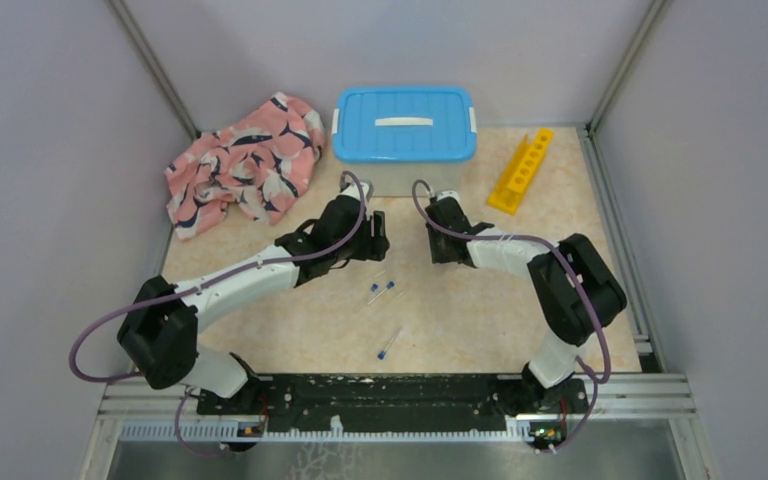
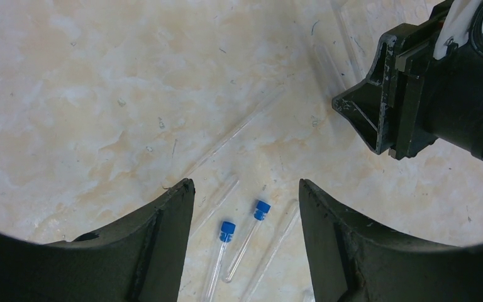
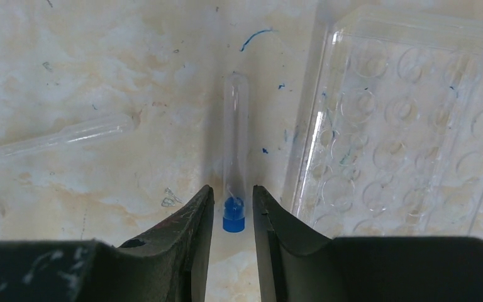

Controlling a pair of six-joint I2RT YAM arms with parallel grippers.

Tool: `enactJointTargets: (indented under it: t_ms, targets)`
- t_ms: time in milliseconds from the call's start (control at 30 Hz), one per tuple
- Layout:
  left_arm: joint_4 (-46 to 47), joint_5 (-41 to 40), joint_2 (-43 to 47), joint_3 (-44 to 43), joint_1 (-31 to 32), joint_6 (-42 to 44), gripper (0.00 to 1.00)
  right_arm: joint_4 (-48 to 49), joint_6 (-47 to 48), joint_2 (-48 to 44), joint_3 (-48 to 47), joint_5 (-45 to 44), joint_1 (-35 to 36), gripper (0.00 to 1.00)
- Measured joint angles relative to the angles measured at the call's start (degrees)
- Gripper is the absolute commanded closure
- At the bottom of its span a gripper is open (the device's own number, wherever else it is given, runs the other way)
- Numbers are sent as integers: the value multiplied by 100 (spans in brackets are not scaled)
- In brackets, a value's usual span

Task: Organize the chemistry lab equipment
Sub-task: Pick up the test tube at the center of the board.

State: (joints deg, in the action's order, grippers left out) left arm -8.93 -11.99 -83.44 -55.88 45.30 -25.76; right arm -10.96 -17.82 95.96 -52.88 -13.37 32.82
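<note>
Tabletop, pale and marbled, seen from above and from both wrists.

**Right tool**: low over the middle of the tabletop, just near of the blue-lidded bin. Its jaws are narrow, with one finger on either side of the blue cap of a capped tube. A thin gap shows on each side of the cap, so nothing is gripped. This tube lies flat on the tabletop, its rounded end pointing away from the tool. A clear well plate lies just to its right and a clear dropper well to its left.

**Left tool**: beside the right tool, on its left. Its jaws are wide and hold nothing. Between its fingers the wrist view shows a second capped tube and a third capped tube. They lie side by side on the tabletop, near each other but apart, with their blue caps toward the far side.

**Other items:**
- A fourth capped tube lies alone nearer the arm bases.
- The yellow rack rests at the far right, just right of the bin and set at an angle.
- A pink cloth lies crumpled at the far left.
</note>
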Motion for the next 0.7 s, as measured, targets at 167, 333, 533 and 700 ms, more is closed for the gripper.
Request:
enactJointTargets:
  t_ms: [167,333,533,700]
  targets:
    - [0,-2,0,0,0,-15,31,118,9,33,90,81,0,82]
    - [0,-2,-2,0,0,-46,29,201,4,33,118,105,7,85]
    - [-4,-15,-2,0,0,-85,24,245,26,0,160,48,83,88]
    - [-9,94,-2,-35,-118,-151,22,188,114,-260,308,72,299,88]
